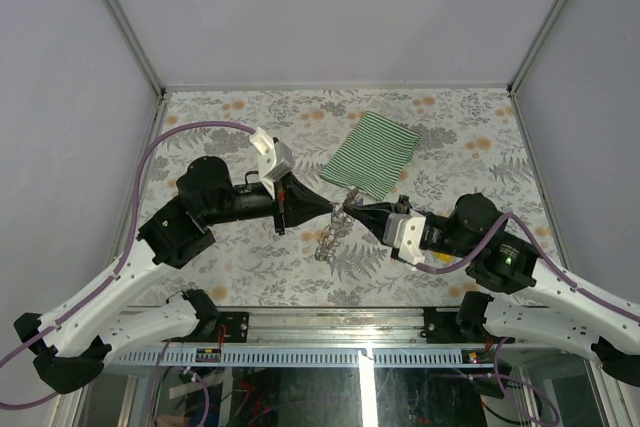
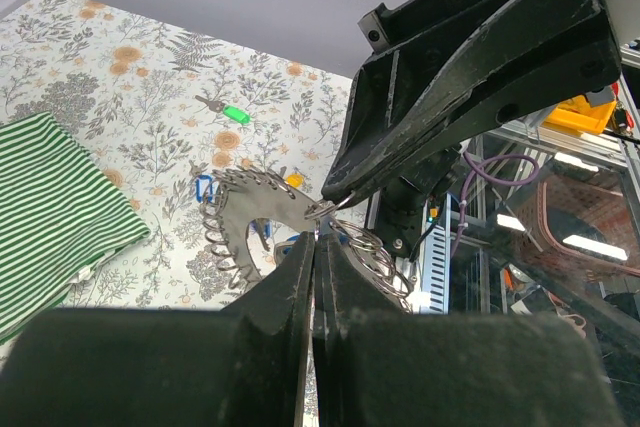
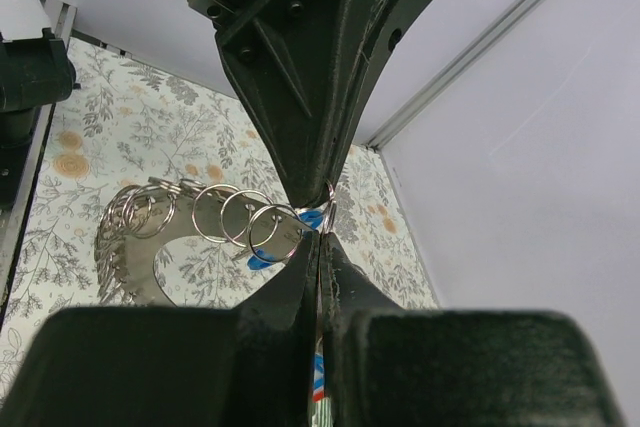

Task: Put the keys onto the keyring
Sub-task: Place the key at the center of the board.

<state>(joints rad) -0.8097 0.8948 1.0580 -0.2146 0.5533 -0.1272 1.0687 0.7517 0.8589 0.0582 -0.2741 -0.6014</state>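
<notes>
While our left tool (image 1: pixel 332 209) and right tool (image 1: pixel 349 209) pinch the keyring (image 1: pixel 327 237) tip to tip, it hangs toward seven o'clock.

Keyring (image 1: pixel 330 235) between left gripper (image 1: pixel 335 209) and right gripper (image 1: pixel 348 210) (tip to tip), cloth (image 1: pixel 373 150) behind

Silvery keyring (image 1: pixel 330 237), blue keys (image 3: pixel 262 259), green-and-white striped cloth (image 1: pixel 375 152), floral table (image 1: pixel 250 272).

A floral-printed table cover (image 1: pixel 250 267) spreads over the whole surface; a green-and-white striped cloth (image 1: pixel 373 152) lies flat on it toward the far side, set askew; plain grey walls (image 1: pixel 340 7) close in three sides; an aluminium rail (image 1: pixel 330 322) runs along the near edge.
</notes>
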